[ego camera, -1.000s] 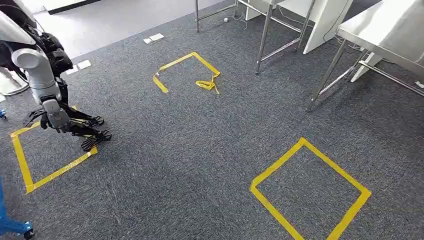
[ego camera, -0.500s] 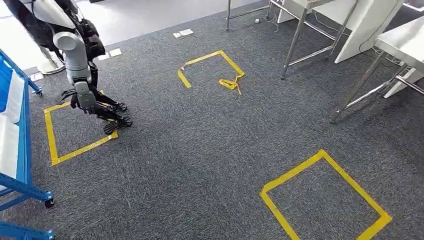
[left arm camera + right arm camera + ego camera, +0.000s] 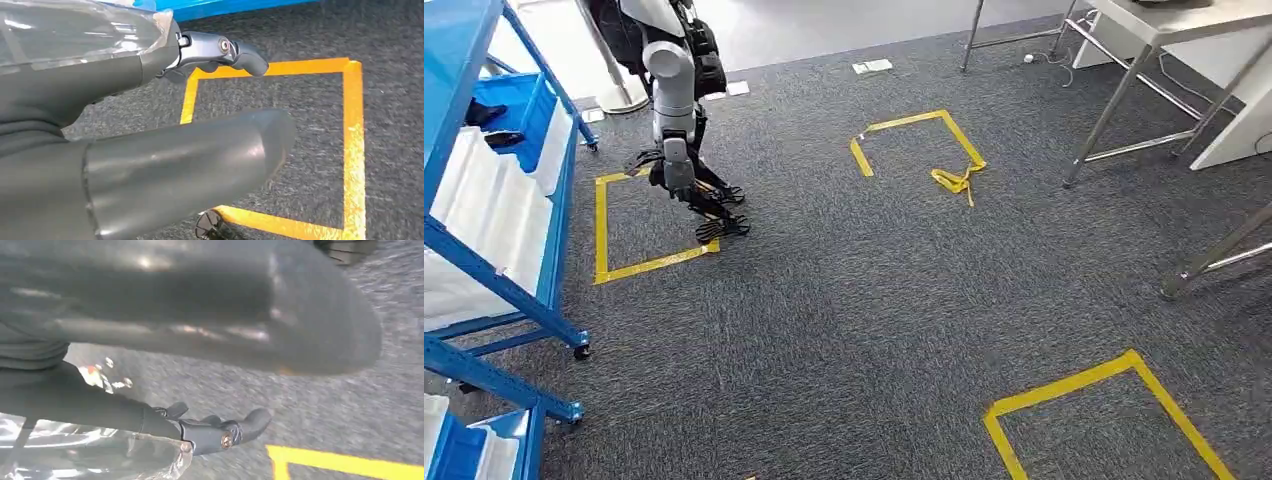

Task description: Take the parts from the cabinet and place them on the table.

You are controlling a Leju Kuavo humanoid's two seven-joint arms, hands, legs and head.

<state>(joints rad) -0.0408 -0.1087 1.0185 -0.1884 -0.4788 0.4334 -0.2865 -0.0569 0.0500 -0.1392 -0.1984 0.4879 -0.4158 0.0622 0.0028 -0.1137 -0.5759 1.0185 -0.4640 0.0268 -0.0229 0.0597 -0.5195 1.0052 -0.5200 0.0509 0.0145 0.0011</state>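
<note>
The blue cabinet (image 3: 486, 238) stands at 9 o'clock of the head view, on small wheels, and its shelves carry white trays (image 3: 479, 210). In the blue bin at about 10 o'clock lie some small dark things (image 3: 486, 112), too small to say if they are the parts. The table (image 3: 1189, 22) is well apart from the cabinet, at about 1 o'clock, with thin metal legs. Another robot's hand (image 3: 673, 166) hangs at the end of the silver arm near 11 o'clock, over a yellow tape square (image 3: 602, 232). In the left wrist view the left hand (image 3: 150, 155) is released: thumb and dark fingers (image 3: 220, 47) are apart and nothing is between them. The right hand (image 3: 165, 330) is also loose, fingers (image 3: 225, 432) stretched out, and grasps nothing. A clear glossy film lies beside the fingers of each hand; I cannot tell what it is. The floor is dark grey carpet (image 3: 844, 300). A second tape square (image 3: 914, 122) lies at 12 o'clock with a loose tape strip (image 3: 954, 181) at its corner, a third (image 3: 1064, 392) at 5 o'clock.
</note>
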